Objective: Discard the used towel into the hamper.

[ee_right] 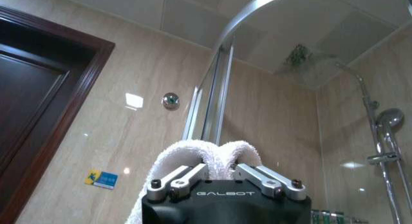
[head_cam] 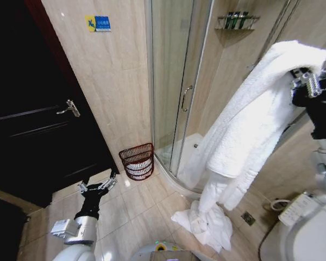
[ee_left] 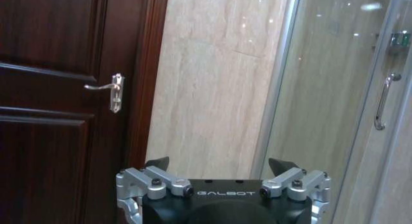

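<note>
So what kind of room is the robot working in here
A bathroom, probably a hotel's: a curved glass shower enclosure, a chrome shower head on the beige tiled wall, and a white toilet in the corner.

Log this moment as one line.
right gripper: shut on towel, raised, tail on floor | left gripper: open, low, idle | hamper: by shower, towel not in

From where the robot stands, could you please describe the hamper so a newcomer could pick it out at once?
Look at the tiled wall between the dark door and the glass shower enclosure. On the floor at its foot stands the hamper, a small round reddish-brown wire basket. Its open lattice sets it apart from the white towel and toilet.
</note>
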